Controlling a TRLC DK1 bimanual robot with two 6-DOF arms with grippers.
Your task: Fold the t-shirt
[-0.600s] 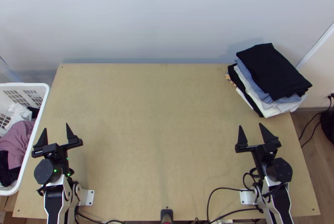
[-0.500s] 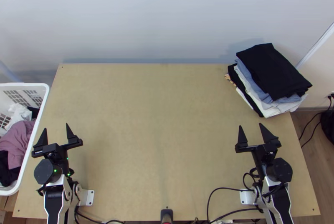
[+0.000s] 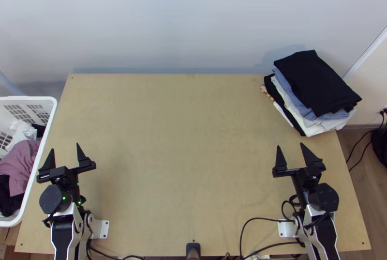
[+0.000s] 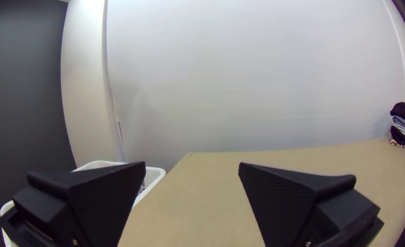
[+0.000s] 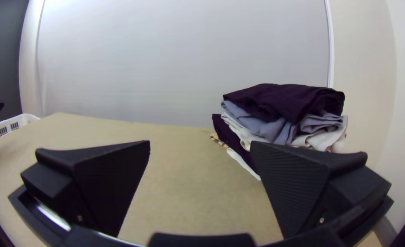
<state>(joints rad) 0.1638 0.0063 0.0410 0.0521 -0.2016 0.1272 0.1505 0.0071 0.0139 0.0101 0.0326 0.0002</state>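
- L end effector (image 3: 66, 147): fingers wide apart, nothing between; near counter's (image 3: 169, 139) left edge, arm folded back over its base.
- R end effector (image 3: 290, 145): same, wide & unloaded, toward counter's right edge. Both prob. parked so mid-counter stays free for spreading cloth.
- T-shirt: can't ID for certain. Prob. one of the loose items in the basket (image 3: 34, 98), just beside counter's left edge: mauve cloth (image 3: 19, 163), white cloth (image 3: 22, 131), dark cloth (image 3: 10, 197), all bunched.
- Stack (image 3: 290, 96): folded clothes at counter's far right corner, black cloth (image 3: 314, 78) on top. Reads as finished pile, set there prob. to be out of the work area.
- Status (judged): fold not begun; next = L picks 1 item from basket, brings it over mid-counter, both arms spread it.
- Risk: bunched items may tangle, so L could lift 2 at once; basket rim may snag cloth.
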